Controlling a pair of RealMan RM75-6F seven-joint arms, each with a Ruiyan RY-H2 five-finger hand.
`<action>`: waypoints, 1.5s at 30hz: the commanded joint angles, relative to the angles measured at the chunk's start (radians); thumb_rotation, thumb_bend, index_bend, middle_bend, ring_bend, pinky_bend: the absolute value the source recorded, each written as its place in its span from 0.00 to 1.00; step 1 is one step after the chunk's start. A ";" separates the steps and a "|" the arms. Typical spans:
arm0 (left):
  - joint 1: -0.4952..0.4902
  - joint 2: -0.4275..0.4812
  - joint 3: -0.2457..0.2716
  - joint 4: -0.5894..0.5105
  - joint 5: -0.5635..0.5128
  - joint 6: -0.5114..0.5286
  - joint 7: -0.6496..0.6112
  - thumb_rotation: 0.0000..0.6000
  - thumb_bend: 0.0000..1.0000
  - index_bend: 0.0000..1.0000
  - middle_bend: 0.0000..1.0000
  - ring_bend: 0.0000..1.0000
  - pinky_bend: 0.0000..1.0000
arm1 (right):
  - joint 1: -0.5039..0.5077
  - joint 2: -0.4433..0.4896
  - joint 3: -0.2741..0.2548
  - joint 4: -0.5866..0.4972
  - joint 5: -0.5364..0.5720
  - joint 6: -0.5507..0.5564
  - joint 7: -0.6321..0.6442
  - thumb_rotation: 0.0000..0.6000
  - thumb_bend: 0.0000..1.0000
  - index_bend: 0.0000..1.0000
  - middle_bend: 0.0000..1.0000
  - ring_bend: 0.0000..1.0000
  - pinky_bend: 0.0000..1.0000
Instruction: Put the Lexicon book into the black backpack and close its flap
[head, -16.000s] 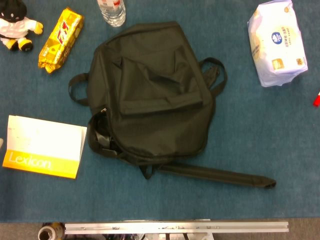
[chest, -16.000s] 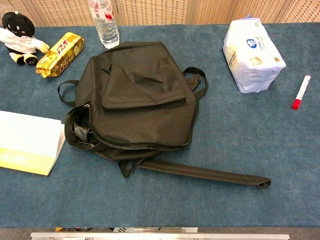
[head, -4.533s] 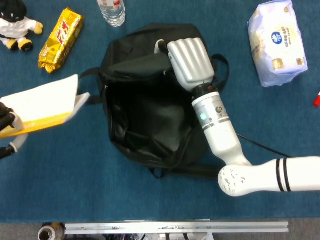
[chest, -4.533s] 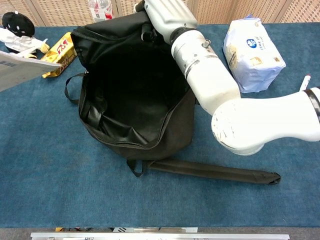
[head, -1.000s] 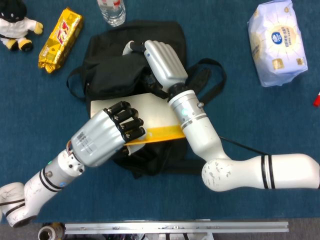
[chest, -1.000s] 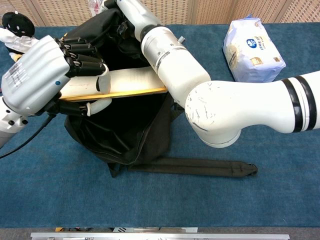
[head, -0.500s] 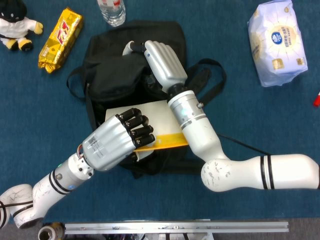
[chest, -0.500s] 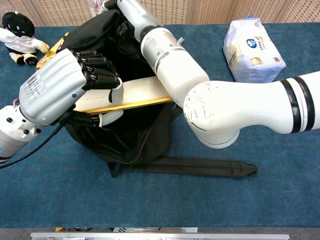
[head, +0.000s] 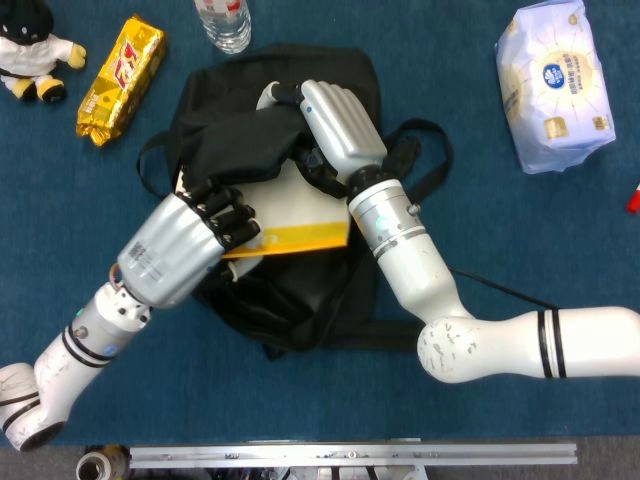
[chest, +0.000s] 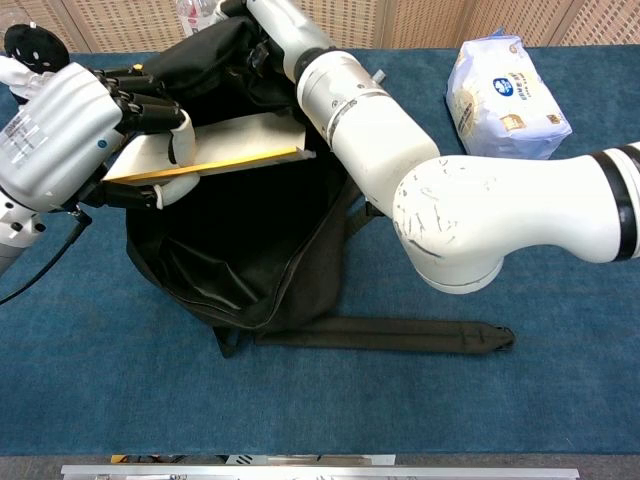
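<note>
Left hand (head: 185, 245) grasping the book (head: 290, 215) by its left end, book lying nearly flat over the open mouth of the backpack (chest: 250, 260), long axis running left to right, yellow edge facing the robot, right hand (head: 335, 125) gripping the raised flap (head: 245, 145).

The black backpack (chest: 250, 250) is matt woven cloth, its lining faintly shiny. The Lexicon book (head: 290, 215) shows smooth white and yellow paper. The left robot hand (head: 180, 245) has a brushed silver shell with black fingers (head: 228, 212); the right robot hand (head: 340, 125) looks the same silver, on glossy white plastic arms. The counter (chest: 560, 330) is covered in blue, carpet-like cloth.
</note>
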 joint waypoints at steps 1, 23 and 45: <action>0.011 0.004 0.003 0.013 -0.006 0.012 0.004 1.00 0.32 0.70 0.63 0.47 0.44 | -0.001 0.002 -0.001 -0.003 0.000 0.000 0.002 1.00 1.00 0.59 0.59 0.63 0.89; 0.003 -0.067 0.030 0.048 -0.003 -0.038 0.094 1.00 0.32 0.70 0.63 0.47 0.44 | 0.006 -0.017 0.022 -0.018 0.008 0.018 0.034 1.00 1.00 0.59 0.59 0.63 0.89; 0.071 -0.052 0.021 -0.064 -0.118 -0.089 0.292 1.00 0.18 0.35 0.34 0.26 0.38 | 0.000 0.015 0.013 -0.042 0.028 0.006 0.023 1.00 1.00 0.59 0.59 0.63 0.89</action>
